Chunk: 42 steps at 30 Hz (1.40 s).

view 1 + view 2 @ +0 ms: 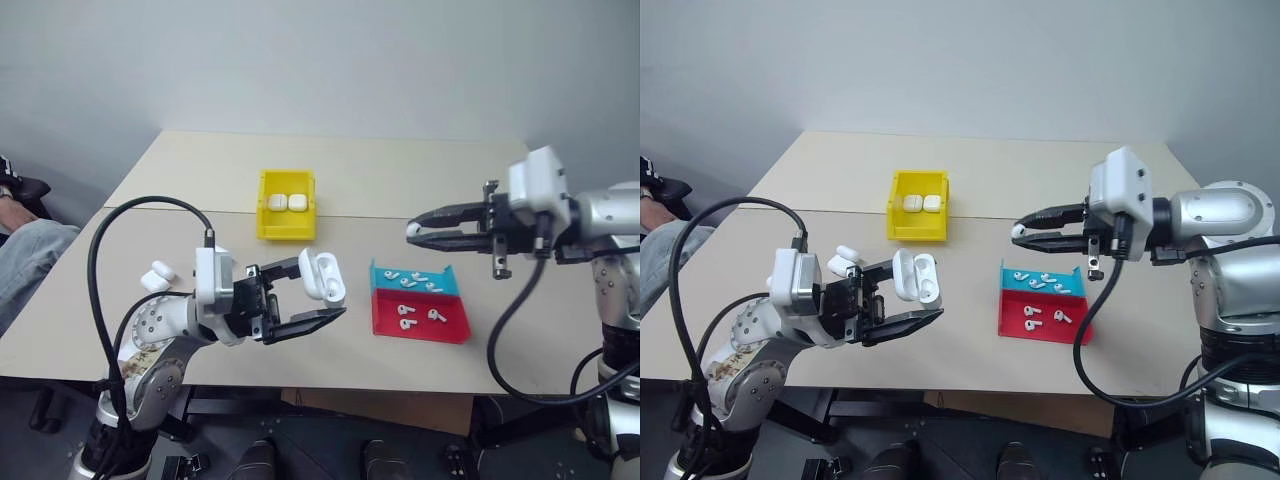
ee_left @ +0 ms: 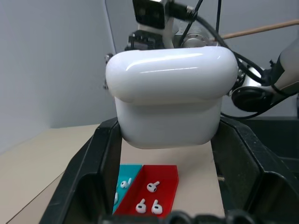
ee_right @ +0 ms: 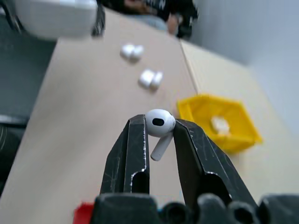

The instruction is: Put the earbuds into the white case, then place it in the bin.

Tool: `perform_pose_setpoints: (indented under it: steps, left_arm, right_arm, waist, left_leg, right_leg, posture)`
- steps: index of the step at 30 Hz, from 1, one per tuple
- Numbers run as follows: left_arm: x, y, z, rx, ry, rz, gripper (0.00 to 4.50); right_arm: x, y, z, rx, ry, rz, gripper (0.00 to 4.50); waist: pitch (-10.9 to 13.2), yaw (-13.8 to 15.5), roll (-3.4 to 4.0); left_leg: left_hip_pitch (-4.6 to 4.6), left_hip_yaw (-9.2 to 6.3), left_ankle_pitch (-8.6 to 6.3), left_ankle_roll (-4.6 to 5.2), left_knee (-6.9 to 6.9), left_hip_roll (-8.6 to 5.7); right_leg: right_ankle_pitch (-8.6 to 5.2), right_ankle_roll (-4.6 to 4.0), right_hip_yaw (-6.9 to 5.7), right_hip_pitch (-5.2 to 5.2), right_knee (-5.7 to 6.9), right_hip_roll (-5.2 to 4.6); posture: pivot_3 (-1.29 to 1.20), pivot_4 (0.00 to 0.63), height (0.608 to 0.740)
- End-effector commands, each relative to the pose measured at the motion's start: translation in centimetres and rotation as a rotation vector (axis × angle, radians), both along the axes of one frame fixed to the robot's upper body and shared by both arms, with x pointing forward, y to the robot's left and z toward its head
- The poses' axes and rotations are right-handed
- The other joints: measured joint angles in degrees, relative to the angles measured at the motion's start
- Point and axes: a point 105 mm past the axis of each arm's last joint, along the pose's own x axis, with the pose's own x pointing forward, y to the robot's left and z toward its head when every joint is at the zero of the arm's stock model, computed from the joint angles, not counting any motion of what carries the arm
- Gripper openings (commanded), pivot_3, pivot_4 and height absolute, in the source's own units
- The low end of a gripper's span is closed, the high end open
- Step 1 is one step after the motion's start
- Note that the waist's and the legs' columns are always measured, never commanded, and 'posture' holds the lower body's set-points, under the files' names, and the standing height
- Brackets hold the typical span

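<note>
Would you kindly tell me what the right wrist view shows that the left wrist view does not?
Right wrist view alone: an earbud pinched in the right hand, the yellow bin, and spare cases on the table.
Left wrist view alone: the red-and-teal tray with loose earbuds, seen between the left hand's fingers.
Both: the white case that the left hand holds, and the table.

A plain pale grey-white painted wall [image 1: 320,60] rises beyond both grippers. Beneath them spreads a beige matte rectangular tabletop [image 1: 400,170], a thin seam crossing it between two joined panels. Below the near table edge lies a dark grey floor [image 1: 330,450].
</note>
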Motion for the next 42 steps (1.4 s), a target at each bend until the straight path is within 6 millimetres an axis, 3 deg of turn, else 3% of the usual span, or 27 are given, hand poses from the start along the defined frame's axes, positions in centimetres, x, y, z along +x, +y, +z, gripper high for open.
perform_pose_setpoints:
  steps: [1,6,17,42]
  left_arm:
    - [-0.3,-0.3,0.6,0.007,0.007,-0.057,2.72]
    - [0.0,-0.4,0.9,0.01,0.027,-0.086,2.72]
    - [-0.6,-0.4,0.9,0.031,0.033,-0.112,2.72]
    - [-1.1,-0.2,1.0,0.025,0.034,-0.106,2.72]
  right_arm:
    - [-2.2,1.1,1.8,0.172,-0.079,0.112,0.61]
    - [-3.8,2.9,1.7,0.296,-0.097,0.305,0.61]
    - [-3.3,6.1,-0.3,0.288,-0.116,0.444,0.61]
    - [-2.1,7.5,-2.7,0.186,-0.103,0.451,0.61]
  waist:
    - [0.0,-0.1,0.0]
    - [0.0,-0.1,0.01]
    - [0.0,0.0,0.03]
    - [0.0,0.0,0.03]
  left_leg:
    - [0.03,-0.01,0.0,0.0,-0.04,0.01]
    - [0.04,-0.03,0.0,0.01,-0.05,0.01]
    - [0.05,-0.03,0.0,0.0,-0.12,0.03]
    - [0.05,-0.03,0.0,0.0,-0.23,0.04]
  right_leg:
    - [0.0,0.0,0.0,-0.01,0.03,0.02]
    - [0.0,0.0,0.0,0.0,0.05,0.04]
    - [0.01,-0.01,0.0,-0.01,0.09,0.05]
    - [0.01,-0.01,0.0,-0.08,0.09,0.05]
  posture:
    - [0.0,0.15,0.74]
    - [0.0,0.15,0.74]
    - [0.0,0.15,0.74]
    - [0.0,0.15,0.74]
